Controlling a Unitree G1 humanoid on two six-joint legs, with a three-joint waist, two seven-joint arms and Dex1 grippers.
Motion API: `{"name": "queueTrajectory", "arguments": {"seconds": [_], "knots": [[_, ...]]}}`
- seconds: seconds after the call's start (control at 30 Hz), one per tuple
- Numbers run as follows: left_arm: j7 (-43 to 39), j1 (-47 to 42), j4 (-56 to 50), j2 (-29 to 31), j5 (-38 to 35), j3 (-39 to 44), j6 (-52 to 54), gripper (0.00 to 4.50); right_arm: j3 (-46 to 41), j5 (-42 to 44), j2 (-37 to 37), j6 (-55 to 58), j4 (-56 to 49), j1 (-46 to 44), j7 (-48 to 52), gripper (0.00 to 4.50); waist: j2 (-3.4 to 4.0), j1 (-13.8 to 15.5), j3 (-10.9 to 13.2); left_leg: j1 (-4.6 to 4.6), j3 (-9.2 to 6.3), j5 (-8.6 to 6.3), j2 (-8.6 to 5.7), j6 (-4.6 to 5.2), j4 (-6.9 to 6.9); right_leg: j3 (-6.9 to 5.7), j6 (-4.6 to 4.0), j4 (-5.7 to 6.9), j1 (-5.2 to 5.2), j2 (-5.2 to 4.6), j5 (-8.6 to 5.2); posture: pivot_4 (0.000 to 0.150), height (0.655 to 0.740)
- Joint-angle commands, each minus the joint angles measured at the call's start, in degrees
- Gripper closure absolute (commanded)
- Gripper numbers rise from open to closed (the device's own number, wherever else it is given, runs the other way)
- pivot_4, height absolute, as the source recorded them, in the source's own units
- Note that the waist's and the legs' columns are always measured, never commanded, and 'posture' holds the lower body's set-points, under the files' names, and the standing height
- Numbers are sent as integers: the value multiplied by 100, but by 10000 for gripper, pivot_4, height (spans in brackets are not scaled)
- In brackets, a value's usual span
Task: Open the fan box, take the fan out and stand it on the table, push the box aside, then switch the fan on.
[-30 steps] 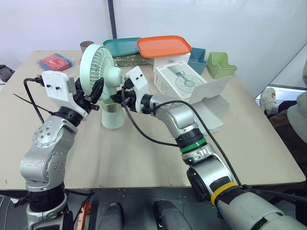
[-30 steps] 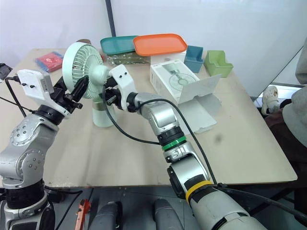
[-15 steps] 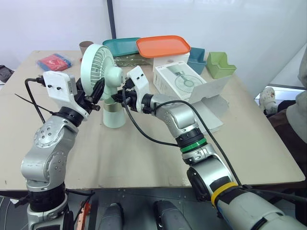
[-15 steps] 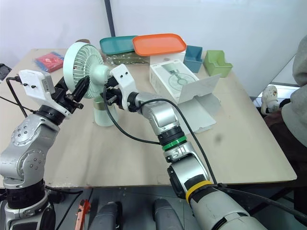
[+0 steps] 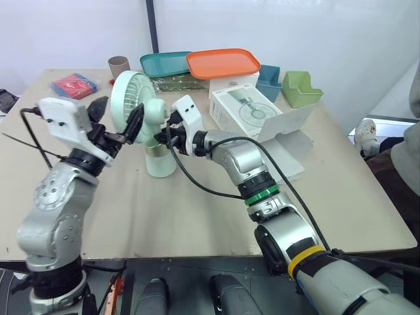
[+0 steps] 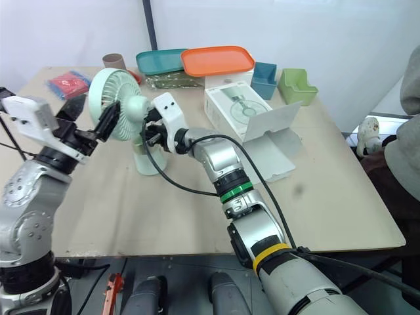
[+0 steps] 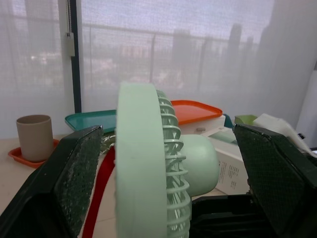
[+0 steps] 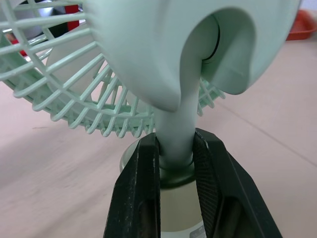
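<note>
The left gripper [image 5: 121, 111] sits just left of the fan [image 5: 157, 111]. Its fingers [image 7: 74, 168] are spread wide, one on each side of the round grille, and neither appears to touch it. It brackets the fan head but carries nothing.

The fan stands upright near the middle of the surface [image 5: 197, 216]. Its cylindrical base looks to be down on the surface, though I cannot tell whether it sits fully flat. The grille faces the robot's left.

From the fan's right side, the right gripper [image 8: 174, 148] has its fingers clamped on the slim neck, between the base and the motor housing. This is the only hold on the fan.

To the right of the fan, close by but not touching, the fan box [image 5: 246, 111] lies with its flap open and has not yet been pushed aside.

The step in hand seems to be standing the fan.
- Settle the base fully before letting go.
- Open the right fingers slowly and draw them straight back from the neck, so they don't drag the stem sideways.
- The head is large over a narrow foot, so the spread left fingers are best held as a guard and kept off the grille.
</note>
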Motion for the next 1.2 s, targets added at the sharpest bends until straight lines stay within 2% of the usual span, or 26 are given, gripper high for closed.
{"name": "queueTrajectory", "arguments": {"seconds": [0.03,0.2,0.27,0.37,0.4,0.43,0.47,0.57,0.6,0.67,0.77,0.83,0.9,1.13,1.17,1.2], "knots": [[-62,-200,-67,529,-976,804,179,418,-289,168,-100,-244,-171,-328,93,41061,0,0,0,0,0,0,0,0,2,0,0,0,0,0,0,1500,7400],[-299,-335,404,1303,-1799,1237,389,418,-392,260,-309,-283,-358,-254,343,41061,0,-3,1,-2,-11,1,0,2,7,-11,19,0,4,1,-11,1500,7400],[-955,-252,1067,1783,-1580,1450,180,418,-440,433,-510,-236,-802,-49,721,41061,1,-8,2,-2,-11,1,-1,2,8,-11,19,0,5,0,-11,1500,7400],[-1752,64,1814,2136,-1261,1510,-138,418,-394,624,-888,-45,-1571,372,1206,41061,4,-8,4,-1,-11,1,1,1,-1,-13,11,1,-1,3,-16,1500,7400],[-1964,179,1990,2175,-1185,1496,-213,5394,-363,676,-1018,18,-1825,518,1342,41061,3,-7,3,-2,-12,1,2,1,-2,-16,10,1,-2,3,-17,1500,7400],[-2281,381,2207,2224,-1029,1434,-383,6954,-304,737,-1138,113,-2181,717,1464,41061,9,-6,4,2,-12,1,2,1,-13,-17,0,0,-1,2,-22,1500,7400],[-2569,557,2433,2191,-910,1336,-566,10812,-267,836,-1265,208,-2570,931,1573,41061,8,-4,4,6,-9,0,-2,1,-24,-16,-8,1,-2,-5,-26,1500,7400],[-3130,837,2814,2135,-703,1090,-852,13025,-242,1046,-1482,459,-3245,1287,1739,41061,6,1,3,0,-11,0,1,1,-37,-24,-21,2,-10,-5,-34,1500,7400],[-3307,917,2843,2141,-678,981,-855,16209,-209,1065,-1547,454,-3392,1389,1814,41061,6,1,3,-2,-11,0,2,0,-41,-24,-24,4,-15,-4,-35,1500,7400],[-3552,1005,2833,2127,-644,788,-883,17959,-134,1043,-1677,385,-3577,1541,1942,41061,5,1,3,-2,-11,0,3,0,-42,-25,-25,4,-16,-3,-35,1500,7400],[-3889,1121,2602,2064,-798,448,-706,25438,-130,1133,-1710,527,-3805,1699,1969,41061,5,-7,3,-2,-8,2,10,-2,-42,-24,-29,7,-20,2,-35,1500,7400],[-4028,1160,2491,2052,-866,271,-603,28871,-130,1179,-1659,620,-3890,1733,1850,41061,5,-5,3,5,-4,2,11,-2,-41,-21,-27,9,-17,1,-36,1500,7400],[-4108,1215,2453,2062,-658,-19,-666,30103,-44,1147,-1641,648,-4024,1839,1748,41061,5,-4,3,5,-4,4,12,-6,-36,-22,-23,10,-16,1,-35,1500,7400],[-4272,1274,2452,1893,-191,-682,-947,30103,484,724,-1682,509,-4282,2237,1545,41061,5,-4,3,9,1,9,17,-10,-30,-21,-14,13,-15,3,-33,1500,7400],[-4357,1251,2483,1811,-233,-758,-963,32742,533,683,-1680,486,-4247,2260,1497,41061,5,0,3,9,0,9,18,-11,-28,-23,-15,14,-16,4,-32,1500,7400],[-4381,1232,2528,1752,-181,-833,-999,32742,559,640,-1679,467,-4207,2262,1449,41061,5,3,3,9,0,9,18,-11,-28,-23,-15,14,-15,4,-32,1500,7400]]}}
